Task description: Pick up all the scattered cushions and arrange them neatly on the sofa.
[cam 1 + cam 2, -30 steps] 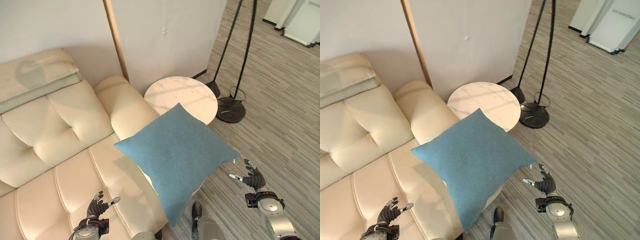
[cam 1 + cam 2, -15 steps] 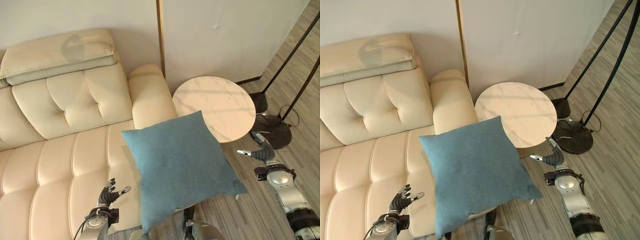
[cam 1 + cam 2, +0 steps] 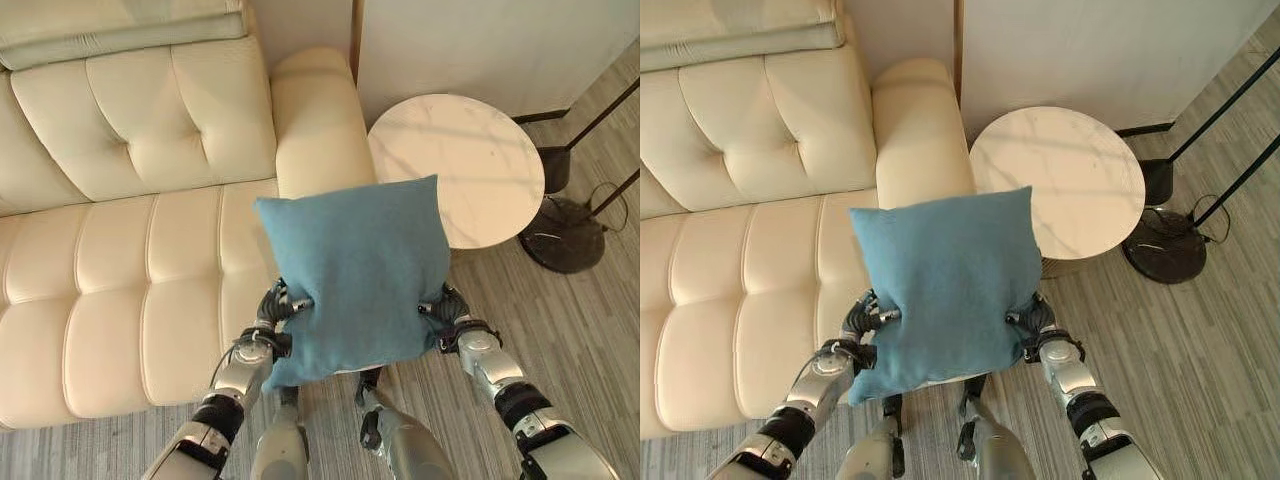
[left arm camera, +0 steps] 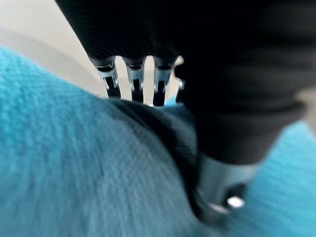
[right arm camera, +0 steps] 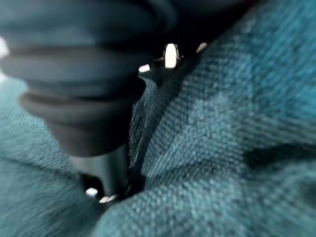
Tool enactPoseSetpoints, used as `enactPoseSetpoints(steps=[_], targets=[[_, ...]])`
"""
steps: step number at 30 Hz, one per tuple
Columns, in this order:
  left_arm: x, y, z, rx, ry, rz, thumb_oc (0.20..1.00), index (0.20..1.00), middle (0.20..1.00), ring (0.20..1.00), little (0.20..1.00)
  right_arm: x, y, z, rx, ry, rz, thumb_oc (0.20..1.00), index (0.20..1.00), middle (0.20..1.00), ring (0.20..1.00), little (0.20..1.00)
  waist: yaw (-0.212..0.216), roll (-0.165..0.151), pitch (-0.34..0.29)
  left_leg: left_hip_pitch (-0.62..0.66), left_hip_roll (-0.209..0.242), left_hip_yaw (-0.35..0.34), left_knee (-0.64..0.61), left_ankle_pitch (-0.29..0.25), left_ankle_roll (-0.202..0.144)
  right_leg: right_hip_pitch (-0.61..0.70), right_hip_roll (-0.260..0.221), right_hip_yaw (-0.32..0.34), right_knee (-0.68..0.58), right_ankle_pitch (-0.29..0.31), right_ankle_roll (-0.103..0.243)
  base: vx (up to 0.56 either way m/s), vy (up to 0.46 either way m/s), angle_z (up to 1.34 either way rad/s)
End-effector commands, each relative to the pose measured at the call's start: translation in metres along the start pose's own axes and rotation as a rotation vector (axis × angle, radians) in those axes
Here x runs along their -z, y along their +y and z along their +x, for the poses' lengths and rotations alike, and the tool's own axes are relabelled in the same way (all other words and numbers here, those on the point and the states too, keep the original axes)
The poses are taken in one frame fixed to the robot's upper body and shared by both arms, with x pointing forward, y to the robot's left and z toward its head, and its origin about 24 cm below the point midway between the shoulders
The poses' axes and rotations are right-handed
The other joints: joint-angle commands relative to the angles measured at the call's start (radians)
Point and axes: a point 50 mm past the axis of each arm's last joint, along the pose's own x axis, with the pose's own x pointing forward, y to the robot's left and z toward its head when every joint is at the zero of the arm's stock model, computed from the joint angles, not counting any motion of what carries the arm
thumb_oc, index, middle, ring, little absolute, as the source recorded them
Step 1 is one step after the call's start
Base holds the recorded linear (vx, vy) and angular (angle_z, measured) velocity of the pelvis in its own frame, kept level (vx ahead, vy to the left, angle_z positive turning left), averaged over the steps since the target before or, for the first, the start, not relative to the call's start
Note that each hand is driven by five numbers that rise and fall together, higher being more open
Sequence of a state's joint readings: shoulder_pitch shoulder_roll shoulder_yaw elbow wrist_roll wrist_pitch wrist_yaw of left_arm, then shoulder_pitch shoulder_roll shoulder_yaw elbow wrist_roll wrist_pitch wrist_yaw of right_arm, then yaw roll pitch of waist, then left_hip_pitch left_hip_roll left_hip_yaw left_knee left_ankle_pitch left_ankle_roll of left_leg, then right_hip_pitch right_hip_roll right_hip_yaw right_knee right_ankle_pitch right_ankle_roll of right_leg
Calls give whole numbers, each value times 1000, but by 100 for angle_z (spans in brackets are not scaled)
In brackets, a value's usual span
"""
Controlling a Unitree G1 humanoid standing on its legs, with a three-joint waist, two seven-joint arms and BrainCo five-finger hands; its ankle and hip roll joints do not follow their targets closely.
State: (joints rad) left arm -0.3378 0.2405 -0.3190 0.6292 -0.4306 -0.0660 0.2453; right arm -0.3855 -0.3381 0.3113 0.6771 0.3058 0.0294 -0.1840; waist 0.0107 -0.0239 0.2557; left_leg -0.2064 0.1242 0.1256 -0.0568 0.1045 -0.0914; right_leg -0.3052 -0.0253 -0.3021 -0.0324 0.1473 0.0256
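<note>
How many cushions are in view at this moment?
1. The blue cushion is held up between the left hand and the right hand, in front of the sofa and beside the round table. It may hide others behind it.

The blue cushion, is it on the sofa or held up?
Held up: the blue cushion is pinched between the left robot hand and right robot hand.
</note>
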Motion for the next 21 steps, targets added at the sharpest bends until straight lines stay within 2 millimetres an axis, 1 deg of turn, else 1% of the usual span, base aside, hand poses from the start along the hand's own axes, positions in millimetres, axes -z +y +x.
enactPoseSetpoints(steps=[1, 4, 5, 8, 9, 10, 11, 12, 14, 15, 16, 17, 18, 19, 20, 21], targets=[[-34, -25, 0, 77, -165, -137, 200, 200, 200, 200, 200, -54, 68, -11, -261, -246, 132, 200, 200, 200, 200, 200, 17, -42, -19, 39, -53, -42, -4, -70, 2, 64, -54, 55, -1, -79, 103, -4, 82, 2], [-44, -22, -6, 89, -221, -200, 200, 200, 200, 200, 200, -62, 66, -22, -290, -319, 166, 200, 200, 200, 200, 200, 11, -40, -29, 56, -59, -37, -20, -74, 6, 78, -61, 58, -10, -74, 110, 3, 98, 0], [-46, -21, -9, 94, -236, -214, 200, 200, 200, 200, 200, -62, 63, -27, -296, -337, 172, 200, 200, 200, 200, 200, 8, -39, -35, 60, -63, -37, -21, -74, 9, 82, -66, 56, -11, -72, 113, 23, 118, -4], [-48, -9, -21, 94, -275, -236, 200, 200, 200, 200, 200, -57, 52, -40, -301, -375, 170, 200, 200, 200, 200, 200, 2, -35, -53, 94, -72, -32, -23, -89, 17, 112, -76, 59, -13, -70, 121, 32, 156, -2], [-47, -1, -30, 95, -292, -237, 200, 200, 200, 200, 200, -53, 47, -49, -312, -392, 183, 200, 200, 200, 200, 200, 0, -35, -67, 112, -78, -31, -19, -100, 23, 129, -84, 64, -14, -67, 126, 33, 155, -5], [-46, 0, -31, 95, -291, -236, 200, 200, 200, 200, 200, -53, 47, -49, -312, -390, 184, 200, 200, 200, 200, 200, 0, -35, -67, 113, -78, -31, -19, -100, 23, 130, -83, 64, -15, -67, 126, 16, 276, -3], [-46, 16, -45, 68, -324, -219, 200, 200, 200, 200, 200, -58, 36, -64, -293, -469, 147, 200, 200, 200, 200, 200, -4, -43, -82, 131, -92, -29, 6, -126, 36, 143, -97, 82, -14, -51, 140, -4, 178, 3], [-45, 16, -45, 67, -323, -219, 200, 200, 200, 200, 200, -57, 36, -65, -293, -468, 146, 200, 200, 200, 200, 200, -3, -43, -82, 131, -92, -28, 7, -127, 36, 143, -97, 83, -15, -51, 141, -25, 235, 4], [-47, 24, -53, 45, -351, -209, 200, 200, 200, 200, 200, -66, 29, -73, -258, -539, 84, 200, 200, 200, 200, 200, -11, -47, -85, 133, -101, -24, 21, -141, 47, 130, -107, 100, -8, -29, 156, -98, 163, -12], [-49, 28, -55, 30, -364, -203, 200, 200, 200, 200, 200, -69, 28, -76, -253, -560, 83, 200, 200, 200, 200, 200, -16, -51, -84, 132, -105, -21, 25, -143, 51, 121, -114, 106, -2, -10, 169, -199, 180, -22], [-54, 31, -58, 15, -394, -195, 200, 200, 200, 200, 200, -74, 29, -80, -250, -593, 95, 200, 200, 200, 200, 200, -22, -56, -77, 126, -109, -11, 41, -144, 58, 94, -127, 123, 20, 28, 197, -211, 110, -22], [-54, 34, -59, 9, -398, -185, 200, 200, 200, 200, 200, -75, 29, -82, -244, -603, 100, 200, 200, 200, 200, 200, -24, -56, -75, 115, -106, -11, 51, -143, 61, 80, -129, 135, 36, 26, 205, -264, 93, -22], [-57, 34, -60, 10, -413, -174, 200, 200, 200, 200, 200, -77, 29, -84, -239, -620, 111, 200, 200, 200, 200, 200, -24, -54, -69, 100, -101, -18, 58, -138, 66, 79, -124, 155, 57, -2, 204, -311, 98, -31], [-61, 31, -61, 35, -435, -149, 200, 200, 200, 200, 200, -80, 25, -89, -232, -649, 119, 200, 200, 200, 200, 200, -19, -48, -64, 67, -104, -32, 87, -130, 77, 93, -102, 214, 154, -66, 178, -250, 86, -15], [-61, 31, -61, 35, -435, -149, 200, 200, 200, 200, 200, -80, 25, -89, -232, -650, 119, 200, 200, 200, 200, 200, -19, -49, -66, 63, -105, -32, 87, -127, 77, 90, -102, 214, 153, -64, 178, -209, 71, 1], [-64, 30, -63, 48, -447, -145, 200, 200, 200, 200, 200, -81, 24, -90, -231, -660, 121, 200, 200, 200, 200, 200, -14, -46, -71, 54, -105, -42, 90, -120, 79, 113, -86, 234, 186, -100, 165, -110, 14, 23]])
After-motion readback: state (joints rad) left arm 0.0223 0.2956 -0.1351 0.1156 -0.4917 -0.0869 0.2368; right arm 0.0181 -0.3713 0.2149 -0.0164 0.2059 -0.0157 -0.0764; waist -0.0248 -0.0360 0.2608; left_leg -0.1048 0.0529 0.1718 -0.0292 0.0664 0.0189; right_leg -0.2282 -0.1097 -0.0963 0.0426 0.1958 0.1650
